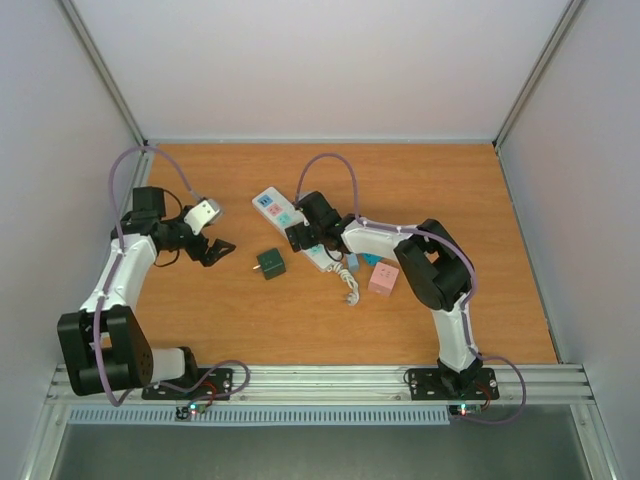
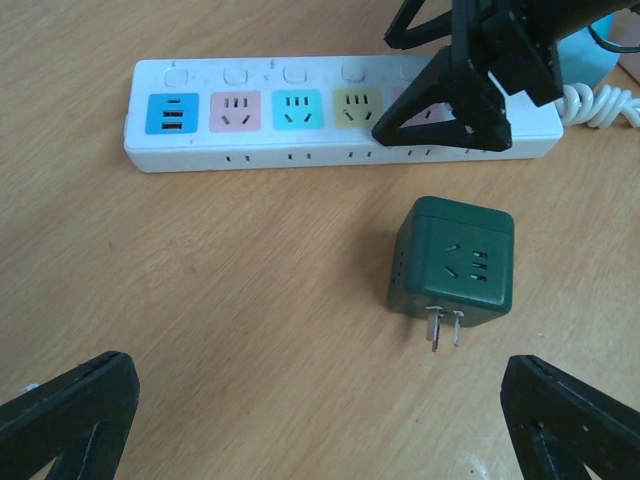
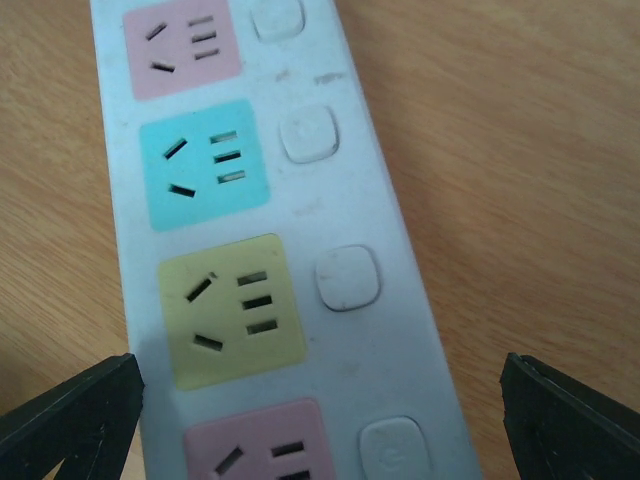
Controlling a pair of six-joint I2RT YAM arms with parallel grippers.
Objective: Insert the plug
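Observation:
The plug is a dark green cube (image 2: 452, 260) lying on the wooden table with its two metal prongs (image 2: 445, 325) pointing toward my left gripper (image 2: 320, 420). That gripper is open, a little short of the cube, with nothing between its fingers. In the top view the cube (image 1: 270, 264) lies between both grippers. The white power strip (image 1: 285, 225) has coloured sockets. My right gripper (image 3: 320, 420) is open right above the strip (image 3: 300, 210), straddling its width near the yellow socket (image 3: 232, 310). From the left wrist view the right gripper (image 2: 450, 100) covers the strip's right part.
A pink cube (image 1: 383, 279) and a small blue piece (image 1: 352, 262) lie right of the strip, beside its white coiled cord (image 1: 348, 285). White walls enclose the table on three sides.

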